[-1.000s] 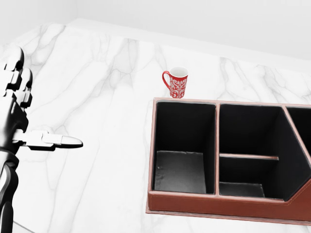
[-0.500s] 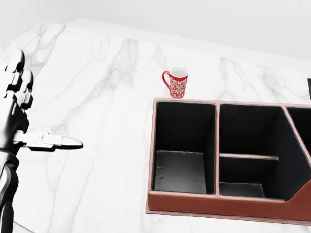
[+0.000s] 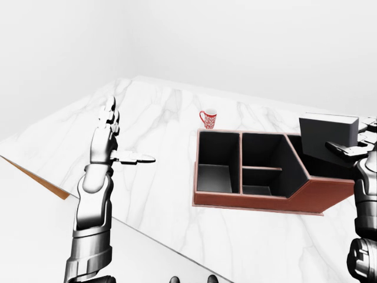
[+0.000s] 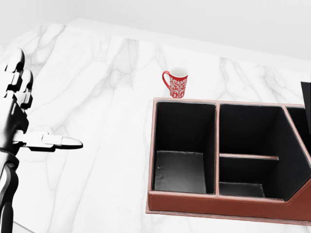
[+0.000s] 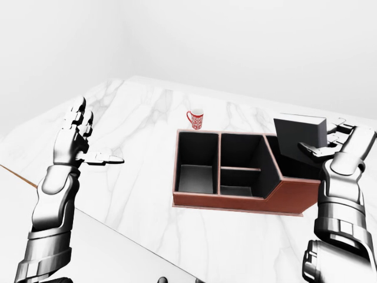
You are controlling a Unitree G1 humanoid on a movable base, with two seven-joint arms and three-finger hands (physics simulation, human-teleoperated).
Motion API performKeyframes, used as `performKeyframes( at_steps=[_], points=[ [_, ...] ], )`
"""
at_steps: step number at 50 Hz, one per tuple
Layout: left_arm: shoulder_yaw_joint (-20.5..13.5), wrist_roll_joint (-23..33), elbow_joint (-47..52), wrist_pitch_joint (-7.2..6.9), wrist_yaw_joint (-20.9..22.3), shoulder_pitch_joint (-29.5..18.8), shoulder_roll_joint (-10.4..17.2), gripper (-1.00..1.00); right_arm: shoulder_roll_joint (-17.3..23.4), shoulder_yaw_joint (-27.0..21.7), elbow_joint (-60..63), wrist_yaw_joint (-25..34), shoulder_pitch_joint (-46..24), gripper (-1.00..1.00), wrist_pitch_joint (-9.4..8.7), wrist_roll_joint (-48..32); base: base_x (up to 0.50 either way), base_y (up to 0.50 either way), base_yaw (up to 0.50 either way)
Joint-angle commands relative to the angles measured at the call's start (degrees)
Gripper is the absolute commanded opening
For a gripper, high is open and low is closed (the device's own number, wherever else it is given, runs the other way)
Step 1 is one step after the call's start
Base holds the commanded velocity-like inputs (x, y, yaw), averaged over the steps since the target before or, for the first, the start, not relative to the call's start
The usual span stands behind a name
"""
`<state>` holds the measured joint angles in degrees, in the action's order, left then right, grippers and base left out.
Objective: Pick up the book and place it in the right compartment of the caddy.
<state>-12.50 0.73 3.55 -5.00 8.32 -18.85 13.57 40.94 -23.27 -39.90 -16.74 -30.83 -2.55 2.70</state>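
A white marble counter [image 3: 159,141] with grey veining is filling most of each view, its near edge running diagonally across the lower left of the eye views, where a thin strip of orange-brown underside is showing. Beyond it the room is giving only plain, pale walls and a lighter floor-like plane below the edge.

The caddy [image 5: 235,203], reddish-brown outside and black inside, is sitting on the counter right of centre. In the head view it is showing a deep left compartment, a middle section split by a low crossbar, and an angled right compartment cut off by the view's right edge. A red-and-white patterned mug [image 4: 176,82] is standing upright on the counter just beyond the caddy's top-left corner, apart from it.

The book [image 5: 299,137], a dark grey block, is hanging in the air over the right compartment of the caddy, above the rim and not inside it. The right hand [image 5: 330,141] is grasping it from the right side, fingers [image 5: 312,148] closing across its lower face. In the head view only a dark sliver of it is entering at the right edge.

The left hand [image 3: 109,138] is hovering over bare counter well left of the caddy, released, fingers pointing upward and the thumb sticking out sideways toward the right.
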Motion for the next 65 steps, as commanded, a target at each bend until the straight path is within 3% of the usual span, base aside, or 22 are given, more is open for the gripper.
performKeyframes(
  at_steps=[1, 19, 31, 37, 65],
  points=[
    [-0.01, 0.03, 0.16, 0.0, 0.06, 0.15, -0.04, 1.0, 0.65, -0.05, -0.99, -1.45, -1.05, -1.0, 1.07, -1.8, 0.0, 0.0, 0.0],
    [0.03, 0.15, -0.14, 0.0, 0.09, 0.1, -0.02, 1.0, 1.32, 0.86, -5.9, -2.13, -2.59, -1.0, 4.56, -0.63, 0.0, 0.0, 0.0],
    [0.16, 0.43, -0.63, 0.0, 0.13, 0.23, -0.11, 1.0, 0.35, 0.95, -4.8, -1.61, -2.23, -1.0, 4.96, 0.85, 0.0, 0.0, 0.0],
    [0.08, 0.4, -0.62, 0.0, 0.19, 0.23, -0.08, 1.0, 0.03, 1.67, -8.31, -2.04, -3.33, -1.0, 7.53, 0.63, 0.0, 0.0, 0.0],
    [0.16, 0.4, -1.17, 0.0, 0.2, -0.06, -0.02, 1.0, 0.51, 3.78, -16.01, -3.55, -5.69, -1.0, 7.55, -0.12, 0.0, 0.0, 0.0]
  ],
)
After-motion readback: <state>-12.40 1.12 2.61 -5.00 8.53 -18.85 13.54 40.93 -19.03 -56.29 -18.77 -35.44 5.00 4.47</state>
